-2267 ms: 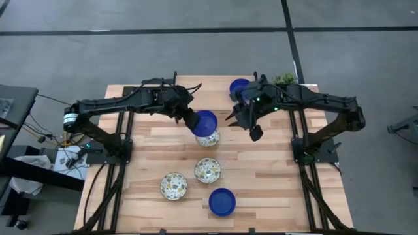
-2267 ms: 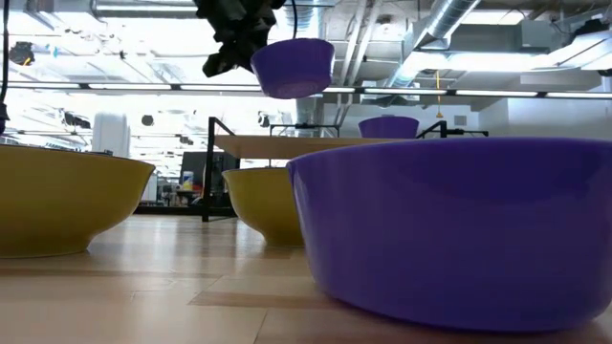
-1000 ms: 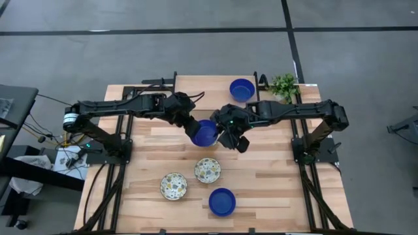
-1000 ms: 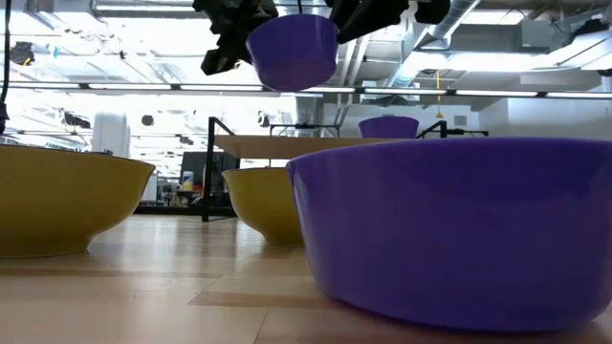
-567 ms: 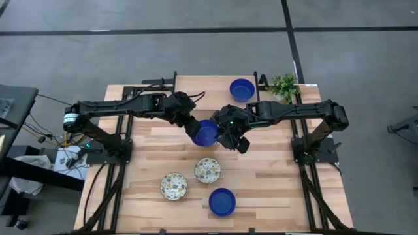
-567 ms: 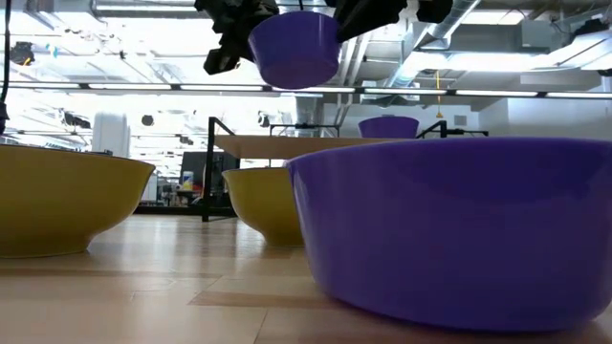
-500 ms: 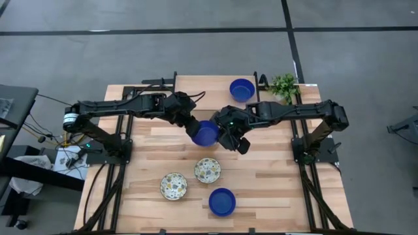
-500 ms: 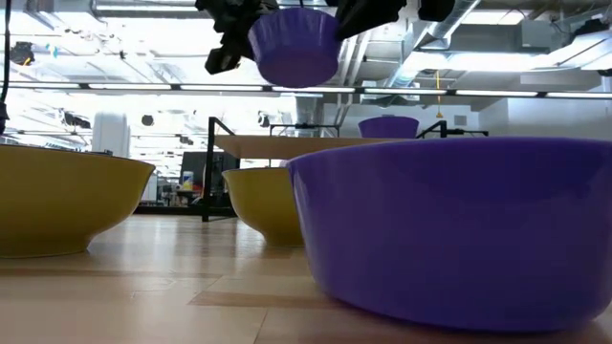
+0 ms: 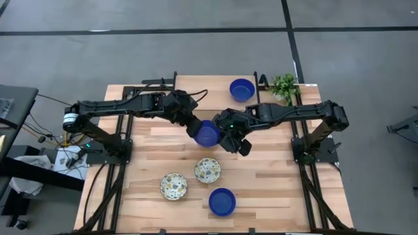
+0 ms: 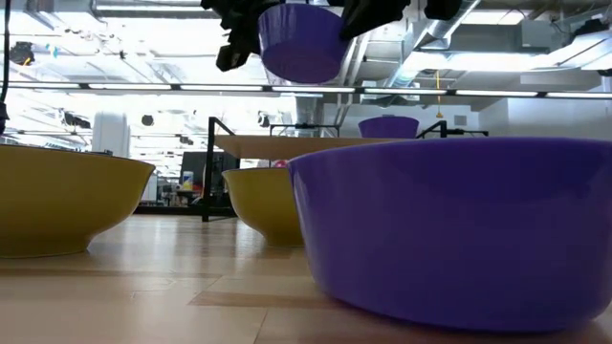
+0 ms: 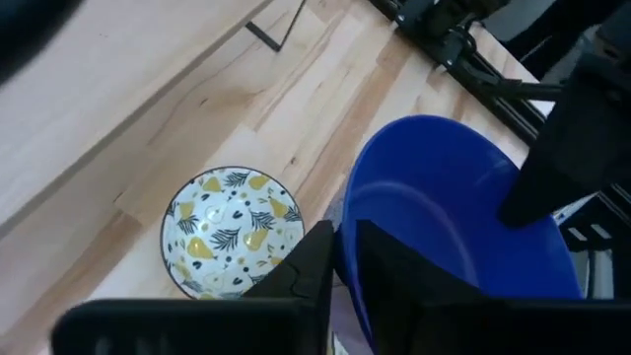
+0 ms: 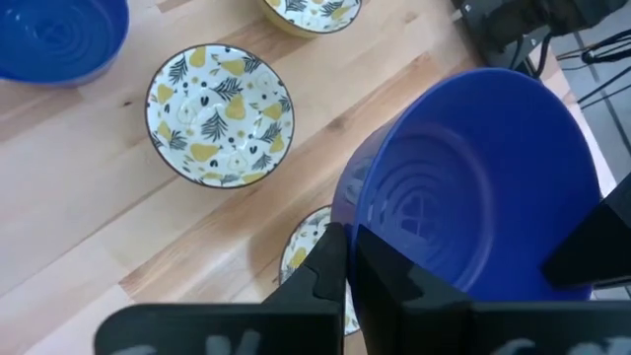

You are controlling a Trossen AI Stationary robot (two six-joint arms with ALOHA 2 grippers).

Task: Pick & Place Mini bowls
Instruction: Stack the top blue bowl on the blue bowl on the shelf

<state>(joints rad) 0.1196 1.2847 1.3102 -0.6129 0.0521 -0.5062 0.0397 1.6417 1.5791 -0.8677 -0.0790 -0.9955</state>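
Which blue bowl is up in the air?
The middle blue bowl, held between left gripper and right gripper; of the other two, one sits on the table and one on the raised wooden shelf at the back.

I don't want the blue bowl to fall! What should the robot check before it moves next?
1. Right claw shut on the rim of the glossy round cobalt-blue bowl: ok.
2. Left claw free of that bowl: cannot tell; it sits at the opposite rim.
3. Bowl lifted clear of the wooden table: ok; the low view shows it high in the air.
4. Nothing underneath it: not ok; a cream-white speckled round bowl sits on the table just below.
5. Bare wood free for setting it down: ok; the table's right part has open space.
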